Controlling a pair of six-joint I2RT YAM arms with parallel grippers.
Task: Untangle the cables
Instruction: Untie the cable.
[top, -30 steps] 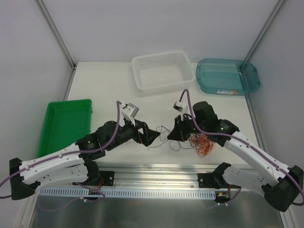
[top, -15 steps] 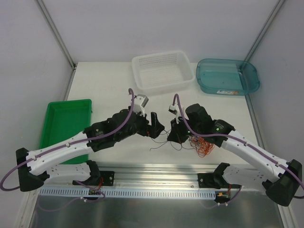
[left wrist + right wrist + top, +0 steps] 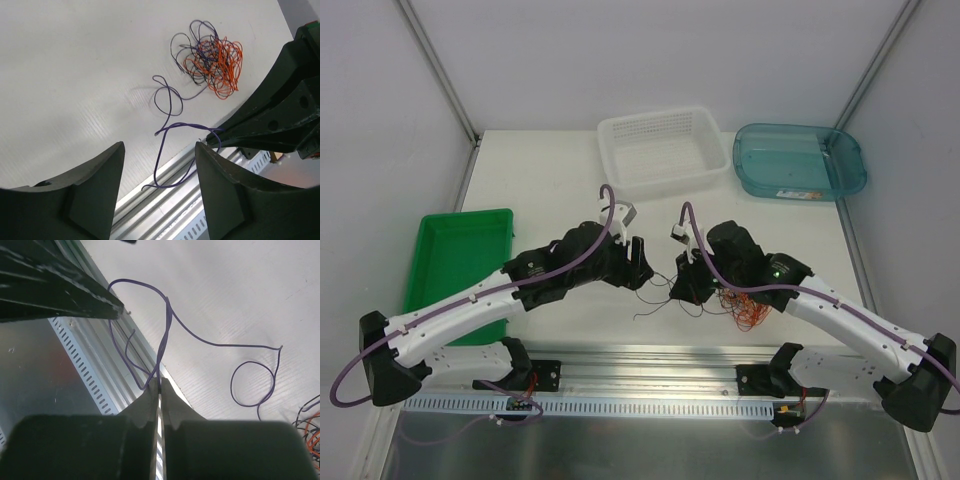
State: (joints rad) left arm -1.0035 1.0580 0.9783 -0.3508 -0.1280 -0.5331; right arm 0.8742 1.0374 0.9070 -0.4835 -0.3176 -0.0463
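On the white bench (image 3: 75, 60), near its front edge, the cables (image 3: 216, 62) lie in an orange-and-black tangle beside my right arm, with loose loops trailing off it. My right fingers (image 3: 172, 407) are pinched shut on one purple strand (image 3: 167, 315). My left fingers (image 3: 85, 195) stand apart, gripping nothing.

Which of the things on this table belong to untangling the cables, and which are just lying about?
In the job: tangle of cables; loose purple cable, pinched by the right gripper; left gripper, open.
Lying about: white basket; teal tub; green tray.
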